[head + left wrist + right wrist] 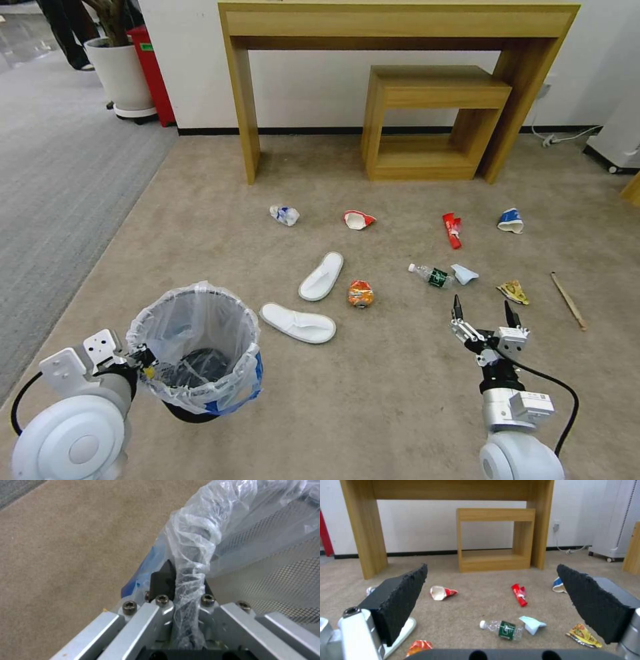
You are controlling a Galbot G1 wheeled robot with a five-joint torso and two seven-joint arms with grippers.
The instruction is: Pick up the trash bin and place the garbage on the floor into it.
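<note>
The trash bin [193, 343], lined with a crinkly white bag, is at my lower left on the beige floor [400, 400]. My left gripper [143, 360] is shut on its near rim [186, 577]. My right gripper [483, 310] hangs open and holds nothing, just short of the small bottle [432, 275] and the tissue [464, 273]. Between its fingers [403, 597] the bottle [503, 629] lies on the carpet. More garbage lies scattered: two white slippers [298, 323], an orange wrapper [360, 293], crushed cups [359, 219], a red wrapper [453, 230], a yellow wrapper [513, 291] and a wooden stick [568, 300].
A tall wooden desk [400, 27] with a small wooden shelf unit [433, 120] under it stands against the back wall. Grey ribbed carpet [53, 167] borders the left, with a plant pot [123, 73] beyond. A white unit [620, 133] and cable are at the far right.
</note>
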